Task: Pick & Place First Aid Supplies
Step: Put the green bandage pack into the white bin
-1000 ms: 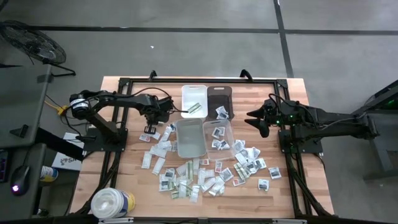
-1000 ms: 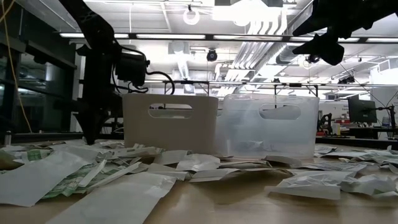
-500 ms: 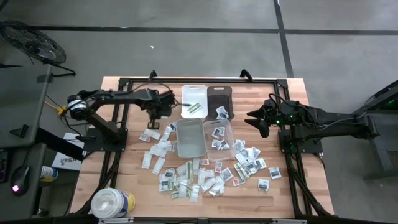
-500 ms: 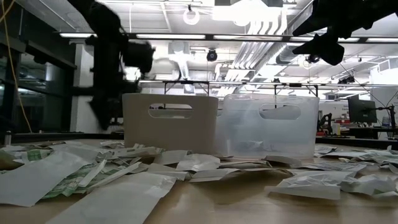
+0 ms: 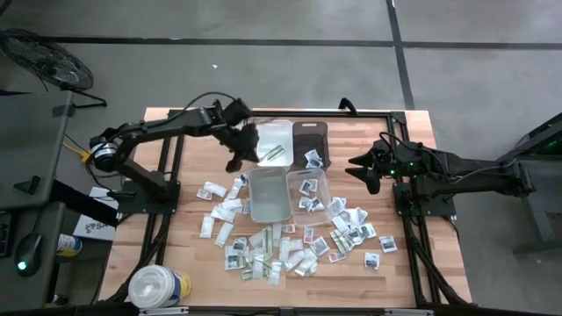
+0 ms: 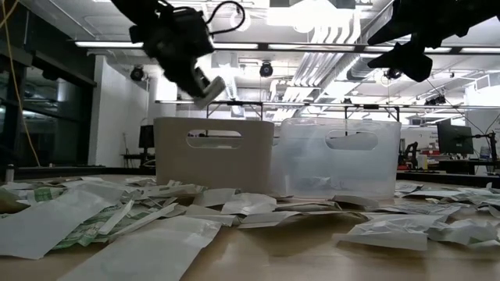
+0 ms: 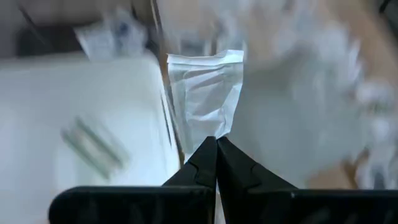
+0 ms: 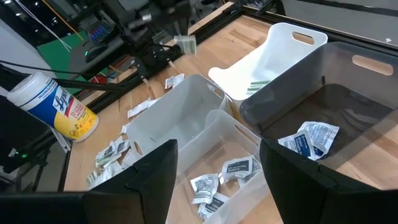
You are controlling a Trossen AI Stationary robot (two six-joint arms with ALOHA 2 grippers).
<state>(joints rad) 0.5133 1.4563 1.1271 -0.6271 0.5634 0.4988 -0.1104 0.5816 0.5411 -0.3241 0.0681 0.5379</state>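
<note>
While pinched, crinkled flat paper packet (image 7: pixel 206 93)

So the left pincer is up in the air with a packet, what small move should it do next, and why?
Probably carry it a little further over the white bin and then open. The left pincer is shut on a white packet, lifted well above the table at that bin's edge. The bin already holds a greenish packet. The right pincer waits open, off to the side.

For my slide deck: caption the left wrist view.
Left tool shut on a white packet above the bins.
</note>
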